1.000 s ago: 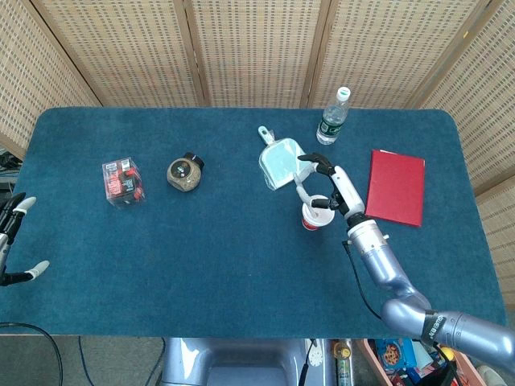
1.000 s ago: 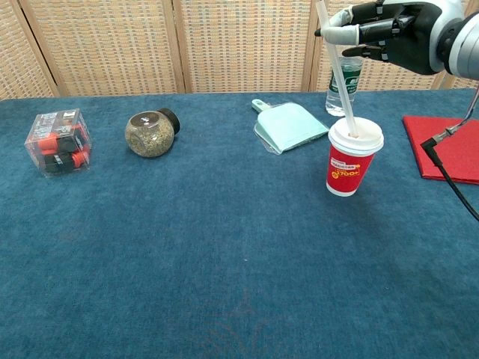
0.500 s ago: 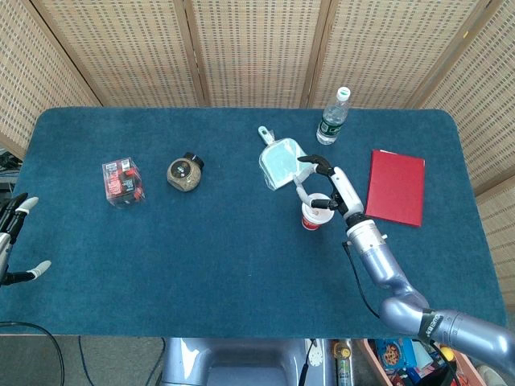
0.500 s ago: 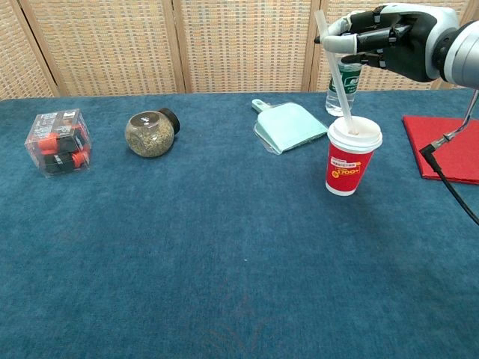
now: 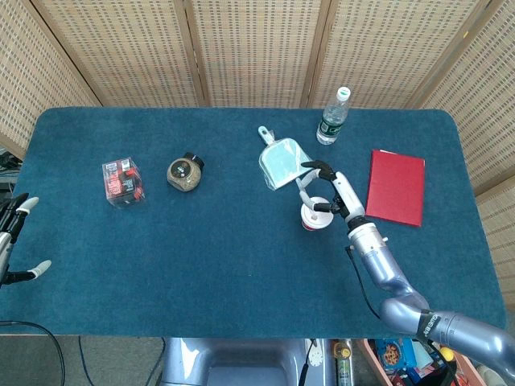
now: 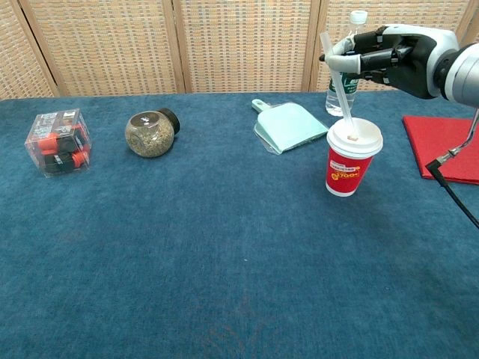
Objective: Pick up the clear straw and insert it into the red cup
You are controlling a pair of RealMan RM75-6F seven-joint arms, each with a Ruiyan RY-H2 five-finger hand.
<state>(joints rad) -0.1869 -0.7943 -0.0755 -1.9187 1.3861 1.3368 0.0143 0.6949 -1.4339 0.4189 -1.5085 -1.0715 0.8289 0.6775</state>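
— What could go wrong here?

— My right hand [image 6: 389, 58] pinches the clear straw [image 6: 338, 86], its tip in the lid of the red cup [image 6: 352, 157] right of centre on the surface. It leans; pushing crooked could tip the cup.

— Changed?

— Hand and straw have sunk lower. My left hand [image 5: 12, 241] hangs open, empty.

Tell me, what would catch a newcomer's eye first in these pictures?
Most likely the right hand, a dark human-like one at the table's right side, pinching a clear straw whose lower end goes into the lid of a red cup. Next, a bright red book lies flat to the cup's right on the blue tablecloth.
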